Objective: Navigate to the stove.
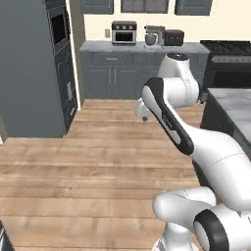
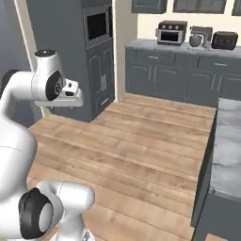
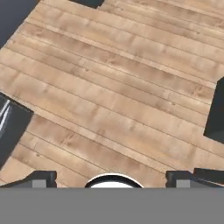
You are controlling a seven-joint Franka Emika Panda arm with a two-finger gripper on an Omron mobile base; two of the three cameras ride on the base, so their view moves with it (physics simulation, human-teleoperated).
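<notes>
The stove (image 1: 227, 59) stands at the far right of the back wall in the left base view: a black range with cast-iron grates, a grey knob strip and a dark oven door, cut off by the picture's right edge. A stretch of wooden floor (image 1: 98, 162) lies between the base and it. My arm is folded up over the floor, with the hand (image 2: 70, 96) held out level. In the hand view my gripper (image 3: 111, 179) is open over bare floorboards, its two dark fingertips (image 3: 43, 178) far apart with nothing between them.
A tall grey cabinet (image 1: 44, 63) with a built-in wall oven stands at the left. The back counter (image 1: 142, 48) carries a toaster oven (image 1: 123, 32), a stand mixer (image 1: 153, 37) and a toaster (image 1: 173, 37). A marble-topped island (image 1: 234, 109) juts in from the right, close to the arm.
</notes>
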